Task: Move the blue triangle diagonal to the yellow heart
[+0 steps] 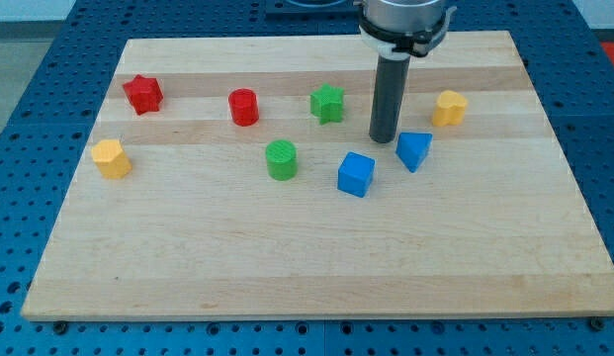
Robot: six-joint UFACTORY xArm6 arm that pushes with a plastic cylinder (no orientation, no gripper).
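The blue triangle (413, 150) lies right of the board's middle. The yellow heart (449, 108) sits up and to the right of it, near the view's right. My tip (385, 138) rests on the board just left of and slightly above the blue triangle, close to it; I cannot tell if they touch. The rod rises straight up to the arm at the view's top.
A blue cube (355, 174) lies below left of the tip. A green star (327, 103) and a green cylinder (281, 159) sit further left. A red cylinder (243, 107), a red star (142, 94) and a yellow hexagon block (111, 158) are at the left.
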